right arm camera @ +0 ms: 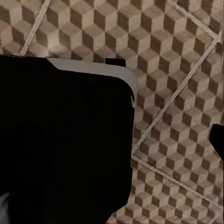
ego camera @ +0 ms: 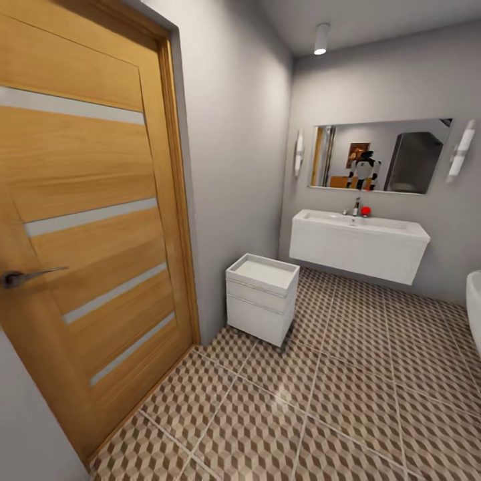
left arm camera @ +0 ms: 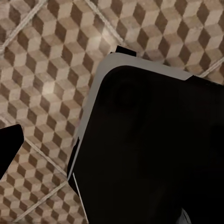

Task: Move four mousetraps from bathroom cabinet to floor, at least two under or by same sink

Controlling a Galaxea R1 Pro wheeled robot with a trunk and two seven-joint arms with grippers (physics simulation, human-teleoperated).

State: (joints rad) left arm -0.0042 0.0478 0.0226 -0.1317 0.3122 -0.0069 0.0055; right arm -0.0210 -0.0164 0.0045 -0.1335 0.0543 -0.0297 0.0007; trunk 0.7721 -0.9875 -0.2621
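A big black shape with a pale edge [left arm camera: 154, 154] blocks much of the left wrist view, and one like it [right arm camera: 60, 140] blocks much of the right wrist view, so I cannot tell if the left or right gripper is open or closed, or if either holds a thing. The bathroom floor [ego camera: 347, 401] with its cube tiles lies under both. In the head view, the white bathroom sink [ego camera: 361, 244] hangs on the far wall under a mirror [ego camera: 381, 155], a small white drawer unit [ego camera: 262, 297] stands by the left wall near a wooden door [ego camera: 87, 220], and a white tub edge [ego camera: 473, 307] is cut off at the right.
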